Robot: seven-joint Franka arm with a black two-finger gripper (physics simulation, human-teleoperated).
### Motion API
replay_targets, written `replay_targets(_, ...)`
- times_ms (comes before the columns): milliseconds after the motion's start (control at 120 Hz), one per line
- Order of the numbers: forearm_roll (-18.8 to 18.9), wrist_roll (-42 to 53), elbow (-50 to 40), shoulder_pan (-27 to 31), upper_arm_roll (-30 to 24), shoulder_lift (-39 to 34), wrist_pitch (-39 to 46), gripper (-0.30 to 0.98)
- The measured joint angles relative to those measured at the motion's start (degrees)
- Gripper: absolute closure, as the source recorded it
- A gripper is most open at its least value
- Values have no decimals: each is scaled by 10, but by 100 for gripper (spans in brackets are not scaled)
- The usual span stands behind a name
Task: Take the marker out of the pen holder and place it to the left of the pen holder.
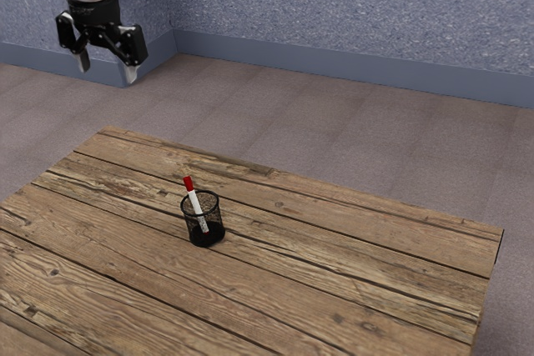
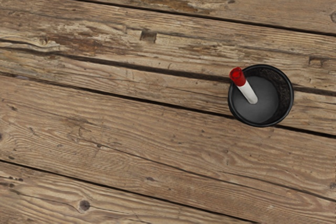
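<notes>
Pinching the red cap (image 2: 237, 76) squarely should suit you: the marker (image 1: 195, 198) looks light, stiff, perhaps slippery. It leans in the black mesh pen holder (image 2: 284, 88), left of centre in the exterior view; your fingers (image 1: 130, 73) stand wide apart, empty.

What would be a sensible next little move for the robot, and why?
Probably ease the open gripper over toward the marker's red cap before lowering: it hangs high and off to the exterior view's left, while the cap pokes above the mesh pen holder's rim.
</notes>
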Motion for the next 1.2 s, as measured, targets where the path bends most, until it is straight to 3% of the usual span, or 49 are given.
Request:
replay_targets(267,-3,-20,-63,1,-11,2,53,0)
replay_targets(383,-4,-27,-166,5,-11,8,136,0)
replay_targets(533,-18,-35,-206,5,-8,64,241,0)
replay_targets(792,-39,-44,-175,9,-11,122,329,0)
replay_targets(975,-47,-48,-96,7,-26,150,320,0)
replay_targets(1200,-54,-46,-83,9,-24,165,309,0)
